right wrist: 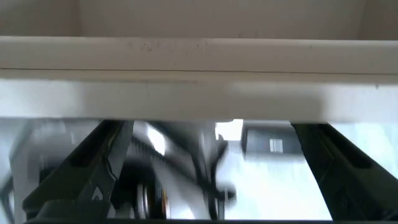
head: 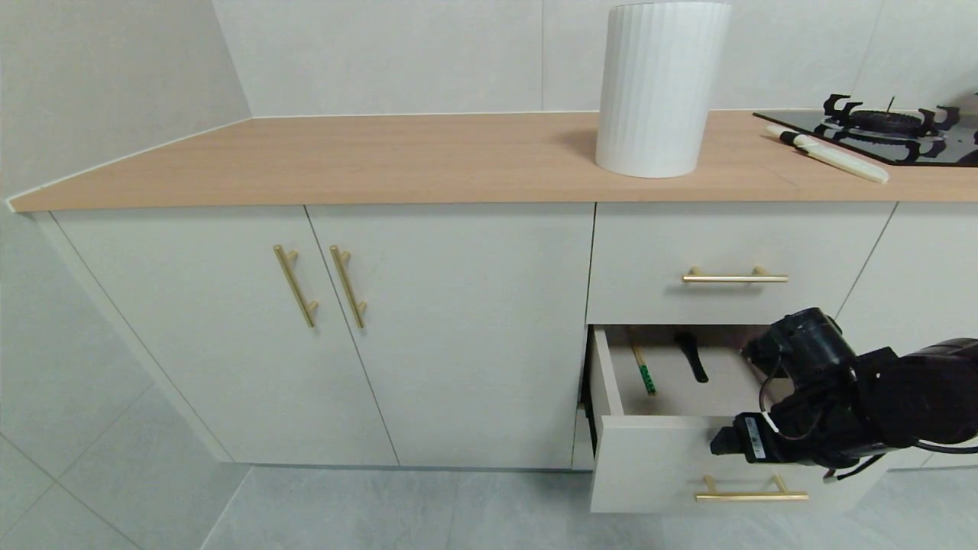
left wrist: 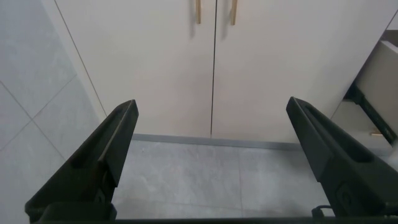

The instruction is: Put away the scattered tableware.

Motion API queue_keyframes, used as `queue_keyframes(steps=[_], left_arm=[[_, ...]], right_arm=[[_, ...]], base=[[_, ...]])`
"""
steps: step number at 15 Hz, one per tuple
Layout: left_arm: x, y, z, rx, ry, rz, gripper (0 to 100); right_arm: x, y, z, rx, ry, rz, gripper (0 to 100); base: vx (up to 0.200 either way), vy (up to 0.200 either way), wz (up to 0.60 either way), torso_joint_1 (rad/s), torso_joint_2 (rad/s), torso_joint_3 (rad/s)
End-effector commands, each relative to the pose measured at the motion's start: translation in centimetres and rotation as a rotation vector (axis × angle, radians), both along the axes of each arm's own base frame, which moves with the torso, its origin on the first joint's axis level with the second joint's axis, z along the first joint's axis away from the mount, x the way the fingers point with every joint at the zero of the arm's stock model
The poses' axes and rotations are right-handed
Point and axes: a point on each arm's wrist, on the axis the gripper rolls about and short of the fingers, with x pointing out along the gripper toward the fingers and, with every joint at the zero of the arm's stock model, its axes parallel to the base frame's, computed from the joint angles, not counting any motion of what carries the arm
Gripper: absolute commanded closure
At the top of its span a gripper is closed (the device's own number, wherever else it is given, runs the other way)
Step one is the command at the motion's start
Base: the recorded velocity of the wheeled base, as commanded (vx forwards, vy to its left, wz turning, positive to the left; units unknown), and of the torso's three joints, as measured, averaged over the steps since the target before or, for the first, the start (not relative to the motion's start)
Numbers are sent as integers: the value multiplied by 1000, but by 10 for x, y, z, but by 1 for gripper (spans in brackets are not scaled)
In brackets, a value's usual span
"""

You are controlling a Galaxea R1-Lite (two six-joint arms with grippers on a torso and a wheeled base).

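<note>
The lower drawer [head: 657, 458] under the counter [head: 382, 160] stands pulled out. Inside it lie a pair of chopsticks [head: 643, 370] with a green band and, just beside them, a black utensil [head: 693, 359], both pointing toward the back of the drawer. On the counter a cream knife [head: 829, 153] with a black band lies at an angle, its handle end touching the edge of the gas hob [head: 886, 126]. A tall white ribbed canister [head: 657, 84] stands upright nearby. The right hand [right wrist: 207, 127] sits close against the open drawer's front panel, just below its top edge, with its fingers spread wide and nothing between them. The left hand [left wrist: 211, 104] hangs low over the tiled floor [left wrist: 186, 180], facing the shut double cabinet doors [left wrist: 214, 62], and it too is released, its fingers well apart and empty. The upper drawer [head: 733, 260] is shut.
</note>
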Motion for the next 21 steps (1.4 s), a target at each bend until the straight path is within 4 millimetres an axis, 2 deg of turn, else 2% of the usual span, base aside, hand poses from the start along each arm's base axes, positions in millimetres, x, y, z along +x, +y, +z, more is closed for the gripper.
queue_keyframes(steps=[1, 7, 13, 21], left_arm=[[0, 0, 0, 0, -1, 1, 0], [0, 0, 0, 0, -1, 1, 0], [0, 0, 0, 0, -1, 1, 0], [0, 0, 0, 0, -1, 1, 0]], right_arm=[[18, 1, -5, 0, -20, -3, 0], [44, -1, -9, 40, -197, -19, 0], [54, -4, -20, 72, -369, -41, 0], [69, -1, -37, 61, -516, -91, 0]], base=[[0, 0, 0, 0, 0, 0], [0, 0, 0, 0, 0, 0], [0, 0, 0, 0, 0, 0], [0, 0, 0, 0, 0, 0]])
